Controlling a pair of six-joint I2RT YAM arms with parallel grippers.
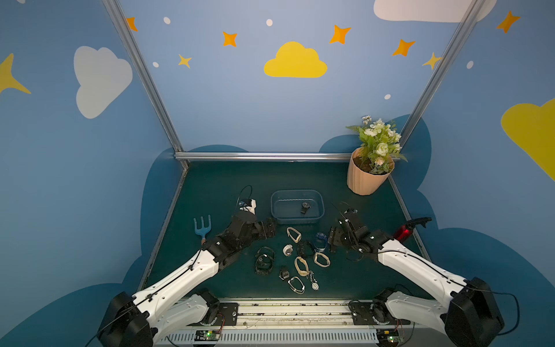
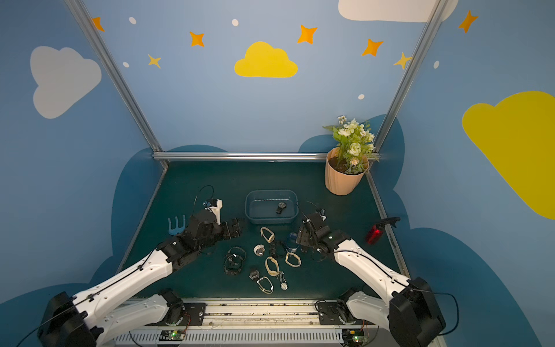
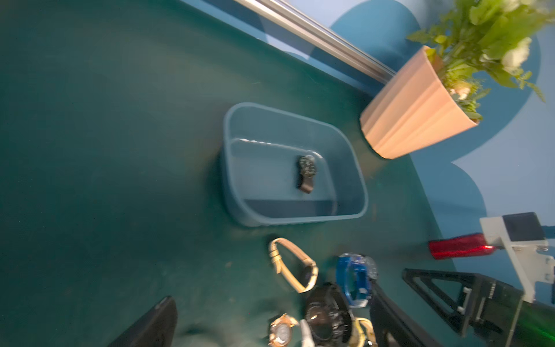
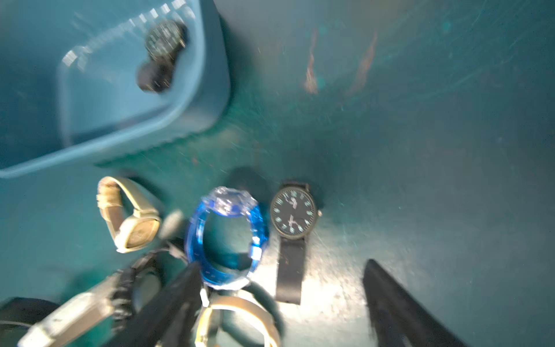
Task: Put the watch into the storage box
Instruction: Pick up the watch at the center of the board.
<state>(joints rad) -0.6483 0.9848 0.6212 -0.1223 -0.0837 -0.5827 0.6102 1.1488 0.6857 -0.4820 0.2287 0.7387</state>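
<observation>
The blue-grey storage box [image 1: 297, 221] [image 2: 271, 221] [image 3: 300, 216] [image 4: 144, 141] stands mid-table in both top views. A black watch [image 1: 305, 207] [image 2: 281, 207] [image 3: 306, 174] [image 4: 162, 54] lies inside it. Several more watches [image 1: 300, 258] lie in a loose pile in front of the box. My right gripper [image 1: 332, 240] [image 4: 285, 300] is open and low over the mat, with a black-faced, dark-strapped watch [image 4: 292, 216] lying between its fingers. A clear blue watch [image 4: 226, 237] lies against one finger. My left gripper [image 1: 270, 228] [image 3: 270, 330] is open and empty, left of the box.
A peach ribbed flower pot [image 1: 368, 180] stands at the back right corner. A red spray bottle [image 1: 405, 231] lies by the right rail. A blue garden fork [image 1: 202, 228] lies at the left, beside my left arm. Metal rails edge the green mat.
</observation>
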